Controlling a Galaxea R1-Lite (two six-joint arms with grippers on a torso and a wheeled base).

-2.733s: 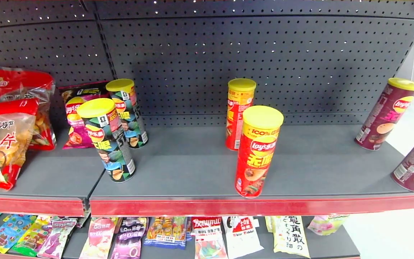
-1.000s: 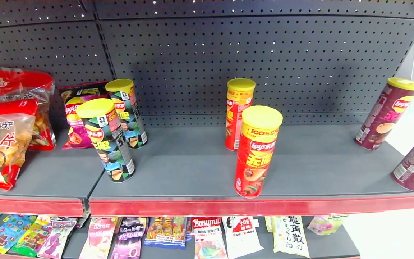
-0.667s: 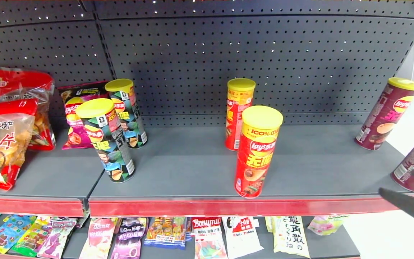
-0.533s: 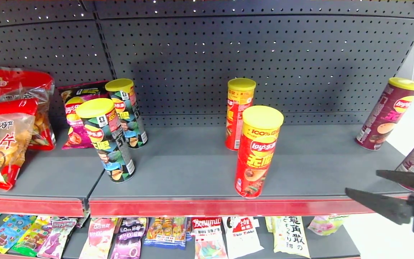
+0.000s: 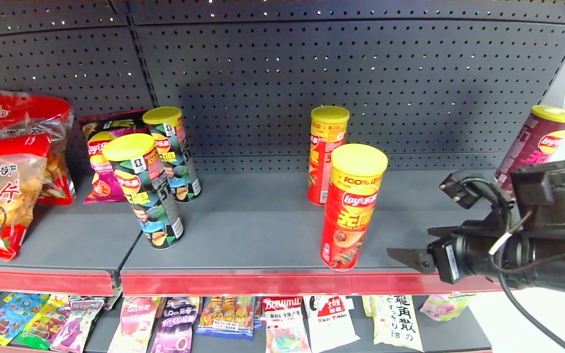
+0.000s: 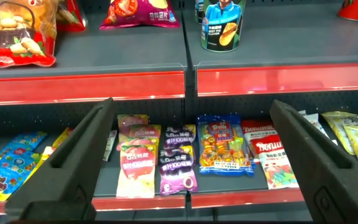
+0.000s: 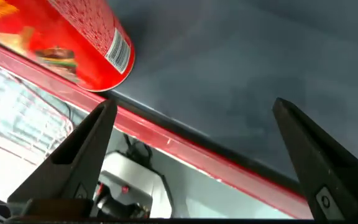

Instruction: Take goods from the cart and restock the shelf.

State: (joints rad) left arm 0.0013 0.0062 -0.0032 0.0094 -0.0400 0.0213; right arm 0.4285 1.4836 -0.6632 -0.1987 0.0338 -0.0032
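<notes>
While right gripper (image 5: 410, 241) hangs with jaws apart, empty, near front red can (image 5: 351, 206) at shelf (image 5: 272, 230) edge, can could be knocked off lip by sideways swing. Maroon can (image 5: 532, 142) behind arm could be toppled by wrist. Left gripper (image 6: 191, 106) likewise apart, empty, before pouches (image 6: 179, 165); no goods held.

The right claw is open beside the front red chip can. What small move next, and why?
Probably slide the open, empty right gripper sideways until the front red chip can sits between its fingers. The can stands by the shelf's red front edge, beside the gripper but outside its jaws.
</notes>
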